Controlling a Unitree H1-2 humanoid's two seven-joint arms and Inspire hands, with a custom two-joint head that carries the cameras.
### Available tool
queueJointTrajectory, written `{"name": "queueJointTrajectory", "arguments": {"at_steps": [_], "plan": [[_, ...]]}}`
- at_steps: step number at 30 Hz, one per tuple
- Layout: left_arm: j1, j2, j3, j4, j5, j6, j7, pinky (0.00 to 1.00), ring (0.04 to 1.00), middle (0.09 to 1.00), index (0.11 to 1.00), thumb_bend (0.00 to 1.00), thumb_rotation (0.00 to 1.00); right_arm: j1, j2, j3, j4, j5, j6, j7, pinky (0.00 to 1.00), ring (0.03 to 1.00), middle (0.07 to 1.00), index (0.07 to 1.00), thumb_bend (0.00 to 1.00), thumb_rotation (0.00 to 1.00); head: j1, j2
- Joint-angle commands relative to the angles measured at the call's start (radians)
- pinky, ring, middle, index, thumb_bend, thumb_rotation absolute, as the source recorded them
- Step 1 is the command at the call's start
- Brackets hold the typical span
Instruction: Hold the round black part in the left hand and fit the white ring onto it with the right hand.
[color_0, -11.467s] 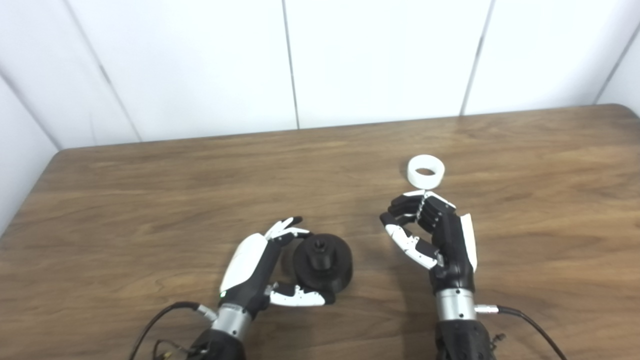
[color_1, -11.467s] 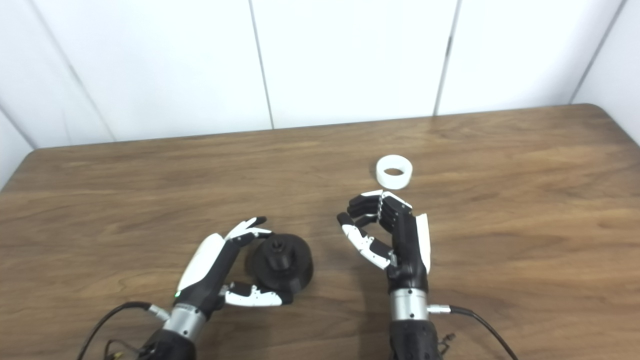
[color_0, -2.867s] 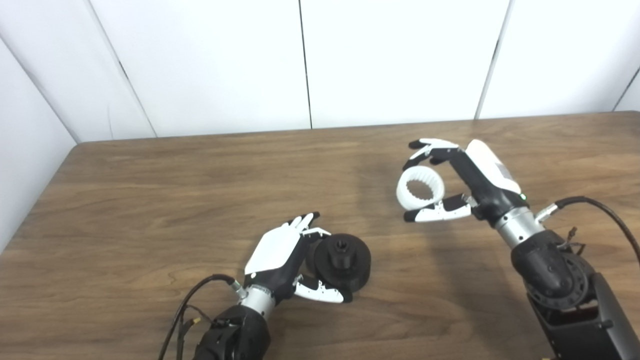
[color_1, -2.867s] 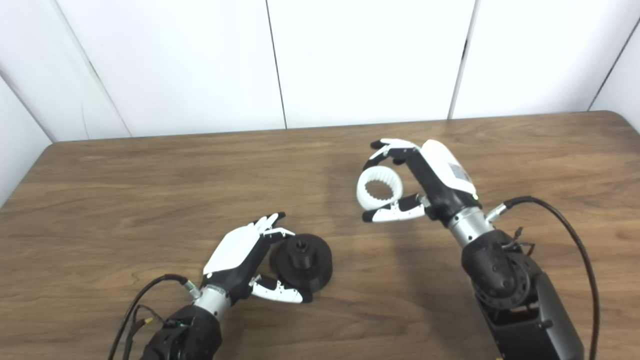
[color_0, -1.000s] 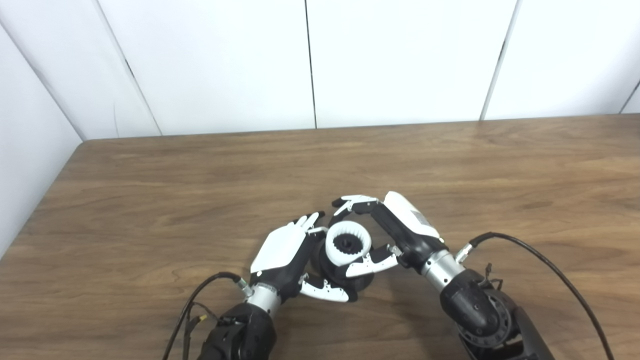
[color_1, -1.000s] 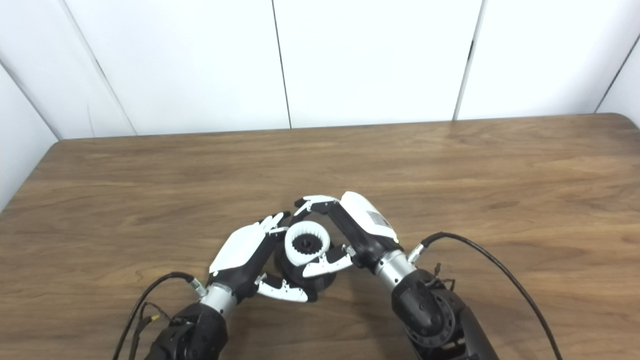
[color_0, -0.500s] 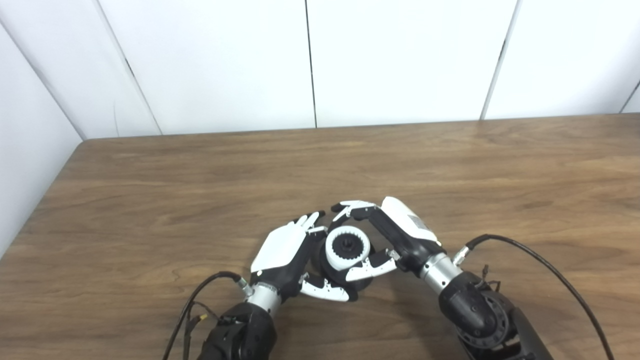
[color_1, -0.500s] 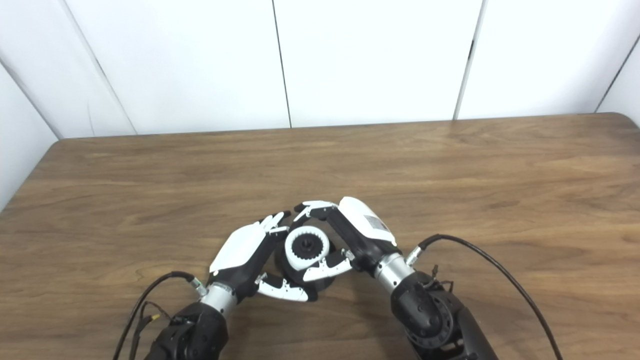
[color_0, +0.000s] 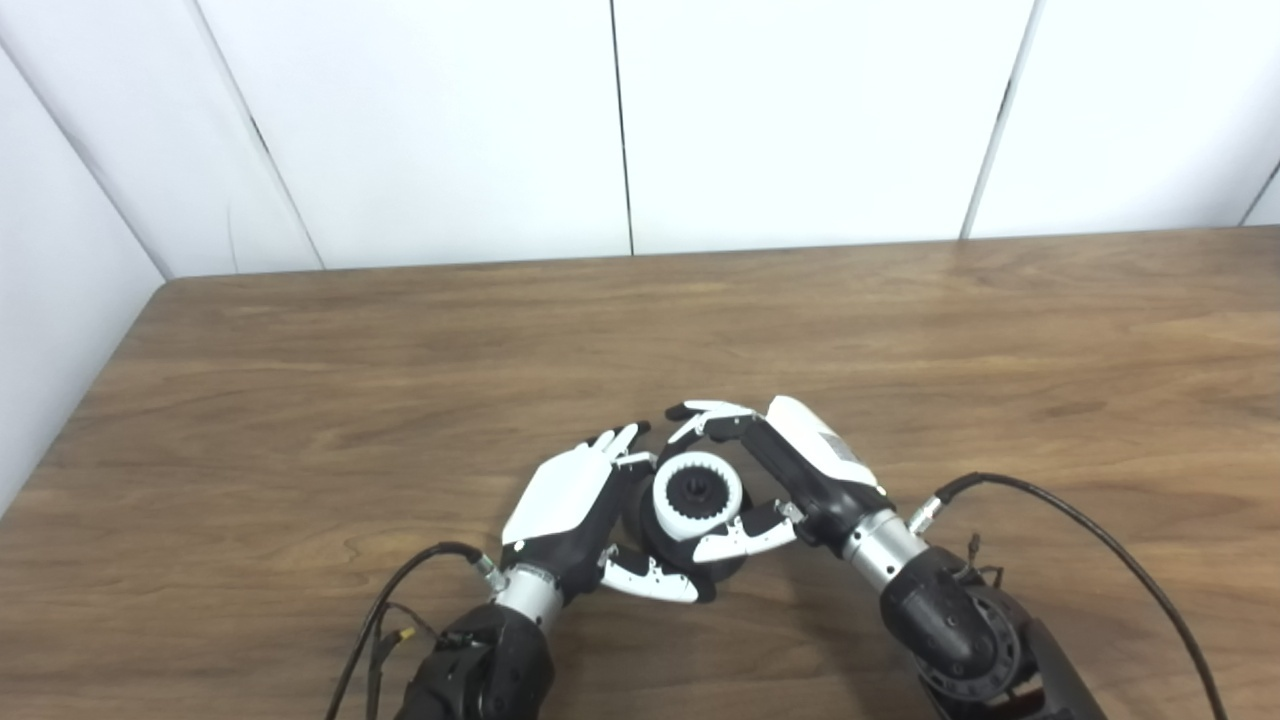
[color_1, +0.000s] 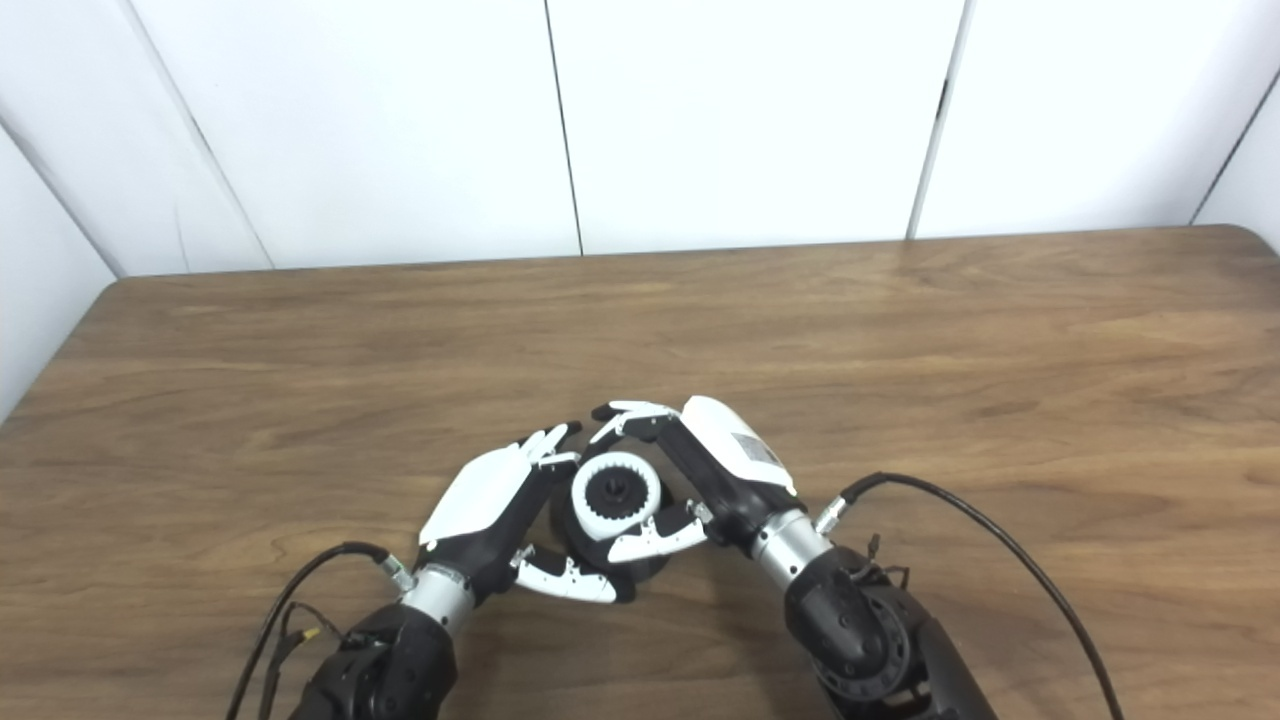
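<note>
The round black part sits on the wooden table near the front middle, gripped by my left hand from its left side. The white ring, toothed inside, sits around the part's black centre hub. My right hand is closed around the ring from the right, thumb below and fingers over the far side. The same scene shows in the right eye view, with the ring between my left hand and right hand.
Black cables trail from both wrists, one looping right and one at the front left. The table's left edge and a white panelled wall bound the area.
Since 2.9 s ago my right hand carried the ring from the right side down over the black part. In the last half second the ring stayed almost still around the hub.
</note>
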Motion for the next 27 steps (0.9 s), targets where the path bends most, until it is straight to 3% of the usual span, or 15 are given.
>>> {"name": "queueJointTrajectory", "arguments": {"at_steps": [1, 9, 18, 22, 27], "plan": [[0.000, 0.010, -0.015, 0.009, 0.013, 0.006, -0.030, 1.00, 1.000, 1.000, 0.692, 0.94, 0.31, -0.007, -0.031, -0.002, -0.007, -0.011, 0.018, 0.035, 0.79, 0.900, 0.890, 0.704, 0.83, 0.37, 0.001, 0.000], [0.001, 0.013, -0.017, 0.005, 0.016, 0.008, -0.035, 1.00, 1.000, 1.000, 0.695, 0.94, 0.30, -0.011, -0.076, -0.008, -0.046, 0.012, 0.080, 0.112, 0.81, 0.942, 0.945, 0.862, 0.98, 0.54, -0.007, 0.002], [0.002, 0.012, -0.023, 0.002, 0.019, 0.013, -0.042, 1.00, 1.000, 1.000, 0.698, 0.94, 0.30, -0.011, -0.143, -0.044, -0.055, 0.091, 0.068, 0.148, 0.81, 0.951, 0.971, 0.933, 1.00, 0.60, -0.013, 0.007], [0.004, 0.009, -0.023, 0.005, 0.016, 0.005, -0.031, 1.00, 1.000, 1.000, 0.696, 0.95, 0.30, -0.009, -0.180, -0.056, -0.066, 0.131, 0.076, 0.184, 0.82, 0.965, 0.992, 0.961, 1.00, 0.59, -0.010, 0.004], [0.007, 0.009, -0.023, 0.007, 0.018, 0.002, -0.024, 1.00, 1.000, 1.000, 0.695, 0.95, 0.29, 0.012, -0.206, -0.086, -0.070, 0.191, 0.069, 0.189, 0.82, 0.968, 0.998, 0.985, 1.00, 0.50, -0.013, -0.005]]}}
